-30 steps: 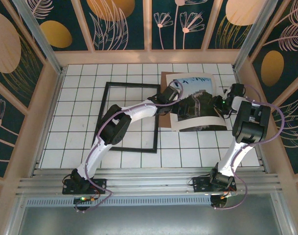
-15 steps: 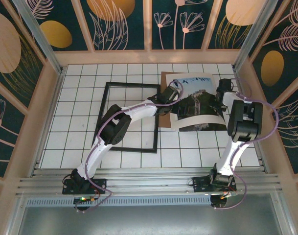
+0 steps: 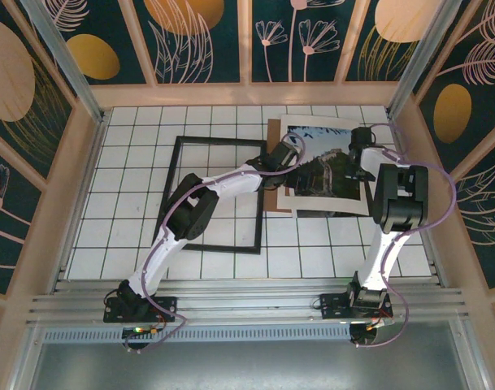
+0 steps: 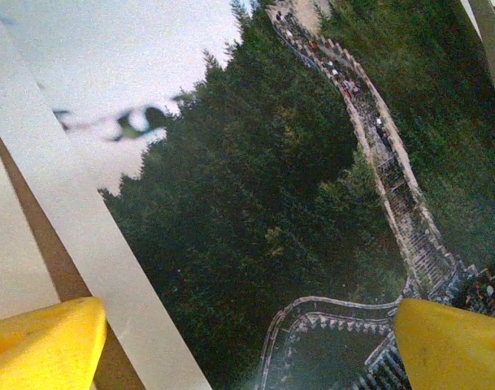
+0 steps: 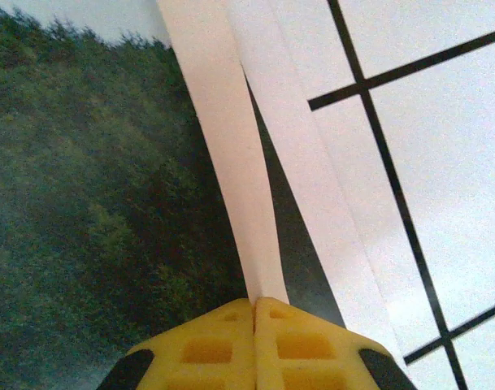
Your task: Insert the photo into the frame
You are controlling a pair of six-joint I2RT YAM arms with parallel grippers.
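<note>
White left arm stretches to upper centre, its yellow-fingered left tool point(image 4: 247, 349) spread wide; right tool point(image 5: 254, 317), upper right, pinches the white-bordered landscape photo point(image 5: 224, 162) by its edge.

Bright even light filling overhead view, sharp. Wrist views looking soft, grainy; photo point(image 4: 255, 211) blurring close up; dark strip of a second print lying under its lifted border.
</note>
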